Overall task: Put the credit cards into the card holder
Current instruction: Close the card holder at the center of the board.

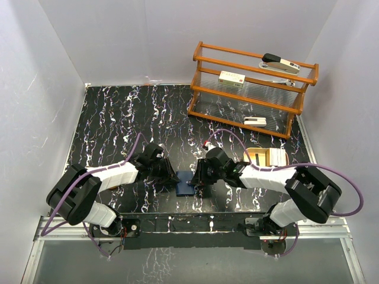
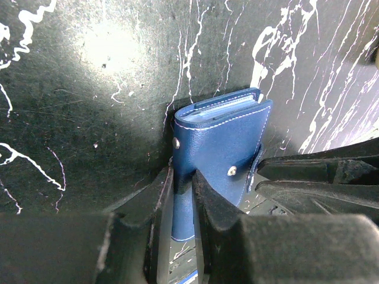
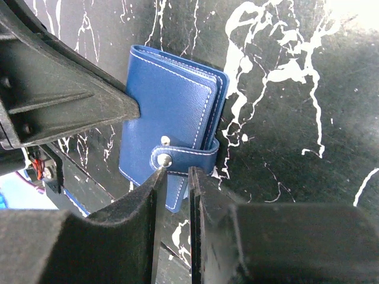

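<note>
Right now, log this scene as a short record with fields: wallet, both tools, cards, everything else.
card holder: blue, folded shut, held between both tools
left tool: shut on one edge of the card holder
right tool: shut on the card holder beside its snap tab
credit cards: none visible loose
elsewhere: wooden rack at far right; beige tray right of the tools

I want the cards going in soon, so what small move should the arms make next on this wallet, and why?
Probably peel the snap tab back with the right pincer while the left pincer steadies the card holder: it is folded shut, tab across its cover, pockets hidden.
</note>
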`<control>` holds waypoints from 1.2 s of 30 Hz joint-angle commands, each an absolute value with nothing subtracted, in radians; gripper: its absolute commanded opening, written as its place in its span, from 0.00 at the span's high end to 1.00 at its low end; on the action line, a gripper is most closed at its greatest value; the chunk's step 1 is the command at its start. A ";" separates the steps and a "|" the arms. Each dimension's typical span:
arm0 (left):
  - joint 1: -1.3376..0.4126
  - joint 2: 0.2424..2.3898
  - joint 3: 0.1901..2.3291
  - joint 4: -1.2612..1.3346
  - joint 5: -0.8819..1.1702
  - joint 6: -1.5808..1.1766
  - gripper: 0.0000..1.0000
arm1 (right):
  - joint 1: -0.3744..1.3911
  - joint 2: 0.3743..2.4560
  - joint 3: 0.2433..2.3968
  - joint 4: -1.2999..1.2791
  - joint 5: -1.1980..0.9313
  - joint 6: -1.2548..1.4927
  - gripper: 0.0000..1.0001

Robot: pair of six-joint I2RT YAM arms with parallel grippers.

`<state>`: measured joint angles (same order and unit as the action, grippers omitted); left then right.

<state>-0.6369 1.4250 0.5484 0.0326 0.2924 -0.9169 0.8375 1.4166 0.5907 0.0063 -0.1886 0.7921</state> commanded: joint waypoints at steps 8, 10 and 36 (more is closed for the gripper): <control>-0.641 1.427 0.560 -0.014 0.292 -0.913 0.86 | 0.839 1.470 0.618 0.113 -0.215 0.805 0.82; -0.641 1.428 0.560 -0.010 0.294 -0.915 0.86 | 0.839 1.480 0.622 0.120 -0.222 0.808 0.82; -0.641 1.421 0.562 -0.030 0.281 -0.914 0.86 | 0.839 1.423 0.671 0.000 -0.171 0.785 0.79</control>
